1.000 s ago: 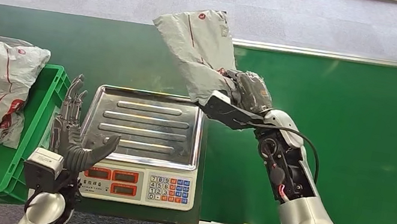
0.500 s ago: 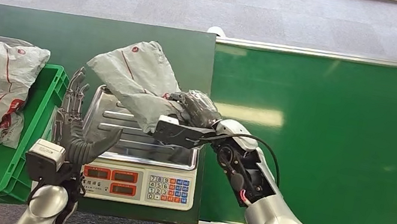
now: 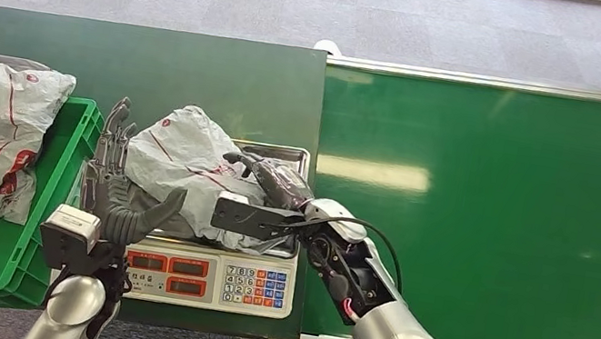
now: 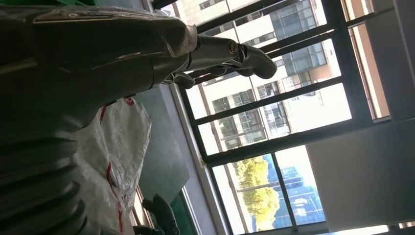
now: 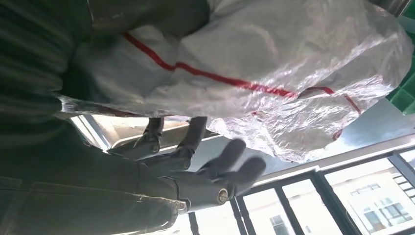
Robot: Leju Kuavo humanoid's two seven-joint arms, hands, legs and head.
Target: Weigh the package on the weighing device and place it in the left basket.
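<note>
- Since a second ago, my right hand (image 3: 262, 183) has lowered the package (image 3: 182, 164) onto the scale (image 3: 211, 270), now letting go of it.
- Left hand (image 3: 115, 198) waits beside, fingers spread, holding nothing.
- Soft, slippery bag; I'd grasp bunched plastic.

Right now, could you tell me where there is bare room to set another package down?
The green conveyor belt right of the scale is bare. The basket's near floor is free. The scale pan is crowded by the package and right hand.
</note>
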